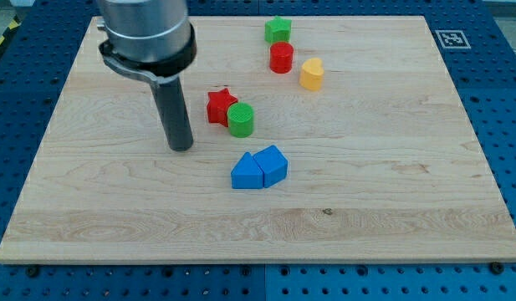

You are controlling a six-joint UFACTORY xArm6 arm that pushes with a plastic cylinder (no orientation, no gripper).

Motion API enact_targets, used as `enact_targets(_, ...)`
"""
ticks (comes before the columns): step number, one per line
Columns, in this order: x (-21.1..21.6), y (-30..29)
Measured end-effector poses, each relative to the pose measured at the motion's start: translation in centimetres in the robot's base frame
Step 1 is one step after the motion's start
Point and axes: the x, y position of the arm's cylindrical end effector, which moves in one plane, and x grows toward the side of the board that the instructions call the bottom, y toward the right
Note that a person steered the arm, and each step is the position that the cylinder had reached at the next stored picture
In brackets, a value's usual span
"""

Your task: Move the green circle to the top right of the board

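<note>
My tip (181,148), holding nothing, is resting just left of the green circle (240,120), which is sitting mid-board seemingly touching the red star (220,106), so the top right corner is lying beyond the circle from my tip.

My tip (182,147) sits left of the green circle (240,120) — red star (220,106) between.

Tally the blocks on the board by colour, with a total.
Green: 2, the green circle and the green star
Red: 2, the red star and the red cylinder
Blue: 2, the blue triangle and the blue block
Yellow: 1, the yellow block
Total: 7
</note>
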Motion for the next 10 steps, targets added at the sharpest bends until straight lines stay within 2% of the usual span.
enact_targets(1,-1.0,5.3)
enact_targets(2,-0.8,13.2)
enact_targets(3,-0.6,17.1)
enact_targets(4,2.8,14.1)
enact_targets(5,4.0,7.6)
enact_targets(6,1.7,5.2)
enact_targets(7,-0.2,7.1)
enact_targets(9,-3.3,18.6)
enact_targets(10,-2.9,17.0)
